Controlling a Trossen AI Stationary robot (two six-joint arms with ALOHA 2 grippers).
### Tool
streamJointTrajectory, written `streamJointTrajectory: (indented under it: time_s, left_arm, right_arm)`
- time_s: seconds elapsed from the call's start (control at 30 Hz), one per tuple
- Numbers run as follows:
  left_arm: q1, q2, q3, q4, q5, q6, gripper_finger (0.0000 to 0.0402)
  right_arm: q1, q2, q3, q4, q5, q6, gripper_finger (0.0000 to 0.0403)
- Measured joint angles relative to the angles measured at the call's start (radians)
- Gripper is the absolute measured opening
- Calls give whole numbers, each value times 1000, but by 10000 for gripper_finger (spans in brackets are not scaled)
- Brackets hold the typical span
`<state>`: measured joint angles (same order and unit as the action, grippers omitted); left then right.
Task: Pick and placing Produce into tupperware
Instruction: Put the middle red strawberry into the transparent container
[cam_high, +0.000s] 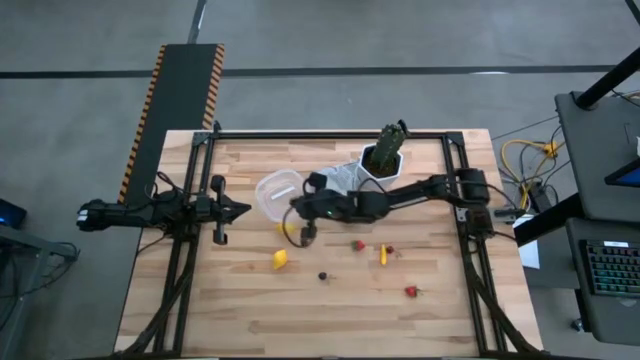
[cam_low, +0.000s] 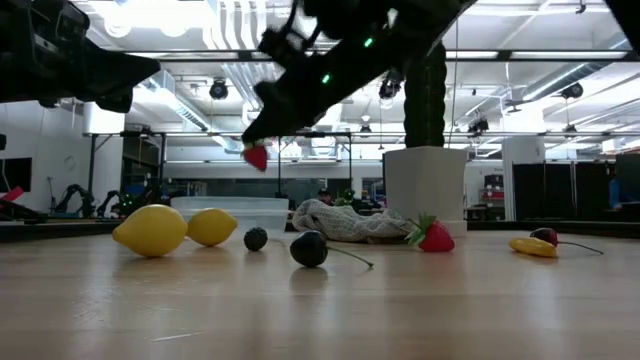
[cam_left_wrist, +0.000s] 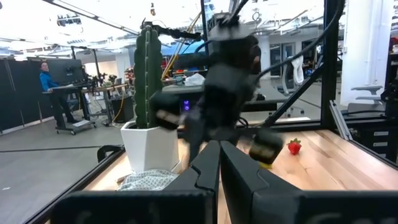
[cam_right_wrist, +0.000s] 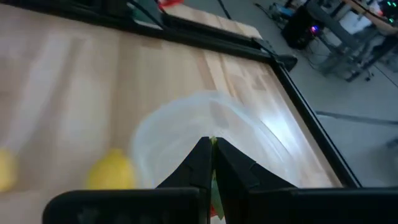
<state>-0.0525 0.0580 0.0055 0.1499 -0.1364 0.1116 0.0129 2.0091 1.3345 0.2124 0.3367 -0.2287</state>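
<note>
R arm stretched across mid-table, tool (cam_high: 303, 232) raised, fingers pinched (red bit between), L tool (cam_high: 243, 209) parked at left edge, closed

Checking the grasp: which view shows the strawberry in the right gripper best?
The low view: the strawberry hangs clear below the right gripper. The right wrist shows only a red sliver between its fingers; the high and left wrist views hide it.

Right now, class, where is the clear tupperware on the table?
In the high view the tupperware sits left of centre, beside the grey cloth, with the right hand carrying a strawberry just beside it.
</note>
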Motion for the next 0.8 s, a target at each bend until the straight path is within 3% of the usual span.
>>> streamJointTrajectory:
  time_s: [0.3, 0.8]
  left_arm:
    - [-1, 0, 0, -1, 1, 0, 0]
    - [0, 0, 0, -2, 2, 0, 0]
  right_arm:
    - [-50, 117, 98, -47, 3, -10, 8]
    - [-73, 120, 101, -122, 3, 20, 8]
